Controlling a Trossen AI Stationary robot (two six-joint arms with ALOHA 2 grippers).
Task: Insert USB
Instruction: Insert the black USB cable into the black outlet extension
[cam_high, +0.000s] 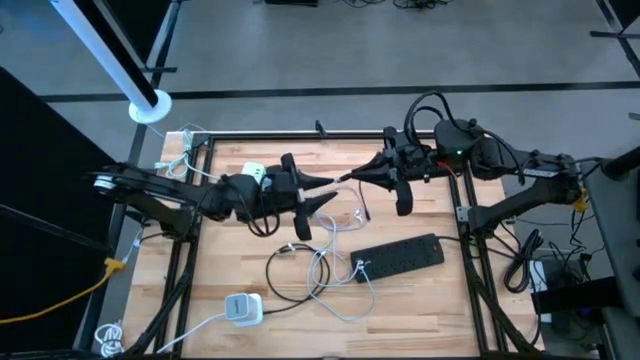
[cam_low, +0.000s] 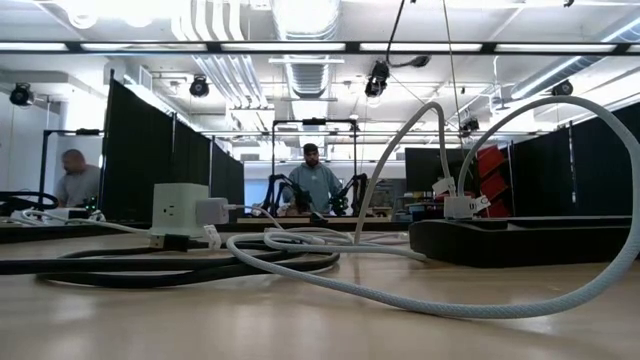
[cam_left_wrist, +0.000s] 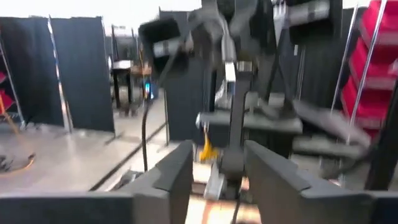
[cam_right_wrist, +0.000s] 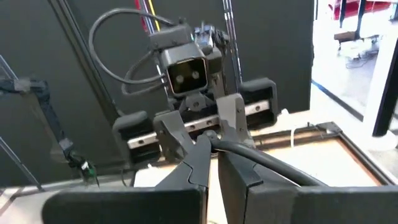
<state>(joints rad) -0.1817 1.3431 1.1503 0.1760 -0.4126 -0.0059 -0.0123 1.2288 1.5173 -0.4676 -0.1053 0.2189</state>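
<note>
Meeting nose to nose above the middle of the bench (cam_high: 420, 300), the two grippers face each other in what looks like a handover of the cable end. The right gripper (cam_high: 352, 177), reaching in from 3 o'clock, has its fingers pressed together on a dark cable (cam_right_wrist: 261, 160), as its wrist view shows, with the cable trailing back past its fingers. The left gripper (cam_high: 325, 192), coming from 9 o'clock, has its fingers apart; in the high view the upper one meets the right gripper's tip, and the left wrist view shows the other gripper above them. Whether the USB plug itself sits at that pinch point cannot be told from these views.

Down at 5 o'clock from the grippers lies the black power strip (cam_high: 400, 257), with white cables (cam_high: 325, 265) looped just beside it; a white charger (cam_high: 241, 308) rests near 7 o'clock, and a white cube outlet (cam_high: 255, 173) sits under the left arm.

By the look of it, the task is at the regrasp stage, insertion not yet begun. The next move calls for one gripper to hold the plug squarely, then carry it to a port, aligned.
</note>
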